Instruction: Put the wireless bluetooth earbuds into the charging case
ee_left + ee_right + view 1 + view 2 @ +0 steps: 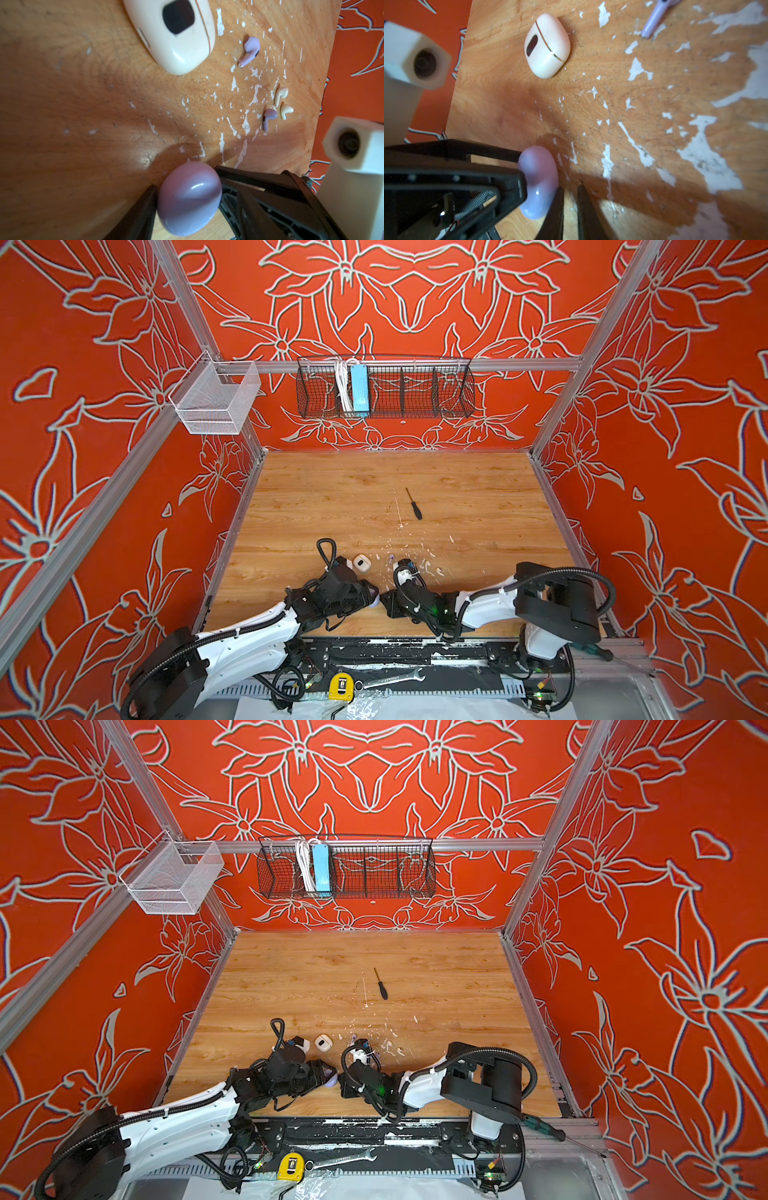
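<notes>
My left gripper (185,178) is shut on a closed lavender charging case (189,197), held just above the table near its front edge. The right gripper (571,187) sits right beside that case (538,182); its fingers are almost together with nothing between them. A closed cream-white charging case (176,33) lies a little farther back on the wood. Two lavender earbuds (250,51) (269,118) and two cream-white earbuds (280,95) (286,111) lie loose on the table. In both top views the two grippers meet tip to tip (380,599).
White paint flecks (637,70) cover the wood around the earbuds. A black screwdriver (414,504) lies mid-table. A black wire basket (384,387) hangs on the back rail and a white mesh basket (216,398) on the left rail. A yellow tape measure (340,686) and a wrench (390,678) lie in front of the table.
</notes>
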### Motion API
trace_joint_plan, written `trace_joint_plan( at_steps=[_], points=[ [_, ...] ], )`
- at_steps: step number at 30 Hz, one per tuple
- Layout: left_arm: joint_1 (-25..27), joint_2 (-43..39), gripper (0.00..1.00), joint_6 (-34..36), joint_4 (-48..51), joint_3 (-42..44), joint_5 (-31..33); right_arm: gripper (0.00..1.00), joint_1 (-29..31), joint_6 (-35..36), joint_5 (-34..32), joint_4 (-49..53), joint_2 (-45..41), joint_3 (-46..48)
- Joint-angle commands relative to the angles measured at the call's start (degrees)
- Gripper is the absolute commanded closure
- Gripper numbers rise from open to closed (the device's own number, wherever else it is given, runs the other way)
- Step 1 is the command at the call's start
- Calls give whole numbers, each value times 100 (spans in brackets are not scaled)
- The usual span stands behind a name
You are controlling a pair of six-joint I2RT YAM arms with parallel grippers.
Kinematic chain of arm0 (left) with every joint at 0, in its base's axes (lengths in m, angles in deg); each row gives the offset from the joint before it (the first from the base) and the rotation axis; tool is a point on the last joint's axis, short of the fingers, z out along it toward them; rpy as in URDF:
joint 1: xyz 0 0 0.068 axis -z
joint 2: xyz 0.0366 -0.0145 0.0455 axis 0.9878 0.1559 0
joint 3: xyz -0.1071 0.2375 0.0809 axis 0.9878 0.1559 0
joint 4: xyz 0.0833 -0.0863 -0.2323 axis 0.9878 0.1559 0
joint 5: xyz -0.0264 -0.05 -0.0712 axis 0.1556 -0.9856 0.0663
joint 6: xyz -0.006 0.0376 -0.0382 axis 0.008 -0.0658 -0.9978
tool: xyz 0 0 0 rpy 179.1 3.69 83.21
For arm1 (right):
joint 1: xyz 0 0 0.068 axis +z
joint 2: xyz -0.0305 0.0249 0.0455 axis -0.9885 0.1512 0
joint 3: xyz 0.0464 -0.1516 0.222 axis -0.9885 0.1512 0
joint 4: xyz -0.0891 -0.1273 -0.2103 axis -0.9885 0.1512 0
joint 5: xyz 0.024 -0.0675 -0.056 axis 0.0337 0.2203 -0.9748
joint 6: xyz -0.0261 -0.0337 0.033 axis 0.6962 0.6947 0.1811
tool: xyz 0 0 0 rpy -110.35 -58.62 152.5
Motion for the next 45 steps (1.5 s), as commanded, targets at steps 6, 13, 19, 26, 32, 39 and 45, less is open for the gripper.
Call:
trace_joint_plan(
  at_steps=[6, 13, 19, 26, 32, 39, 45],
  points=[
    [5, -124, 39, 22, 985, 296, -22, 84, 79, -145, -170, 366, 204, -107],
    [9, -422, 40, -57, 986, 454, 42, 84, 77, -55, -714, 905, -276, 52],
    [5, -557, 40, -53, 995, 476, 51, 73, 70, 187, -832, 927, -910, 268],
    [5, -636, 42, -55, 977, 502, 24, 68, 70, 493, -208, 348, -636, 23],
    [0, -724, 42, -89, 991, 535, 48, 69, 33, 497, -41, -108, -196, -170],
    [2, -742, 46, -99, 944, 578, 42, 75, -1, 375, 12, -444, 157, -228],
    [4, -742, 48, -194, 767, 676, 25, 80, 0, 131, -184, -721, 175, 52]
  ],
)
